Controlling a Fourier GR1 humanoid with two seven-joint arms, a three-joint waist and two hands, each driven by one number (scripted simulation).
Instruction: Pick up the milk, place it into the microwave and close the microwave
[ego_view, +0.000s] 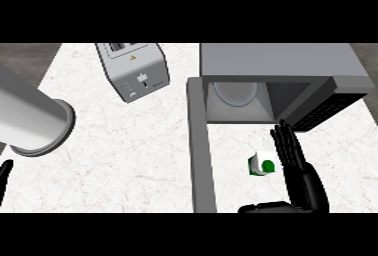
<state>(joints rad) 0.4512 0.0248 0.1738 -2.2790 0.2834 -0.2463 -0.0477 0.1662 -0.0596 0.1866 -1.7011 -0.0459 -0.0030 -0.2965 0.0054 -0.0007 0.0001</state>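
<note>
Head view: my right hand (299, 167) is open beside the milk (261, 164), in front of the open microwave (280, 62); nothing done yet

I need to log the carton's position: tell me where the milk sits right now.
In the head view the milk stands on the counter at right, before the open microwave, just left of the right hand's straight fingers.

The white marbled tabletop (140, 150) carries a toaster (134, 70) at the back, an open microwave (280, 80) (door swung wide), and a small milk carton (260, 164).
</note>
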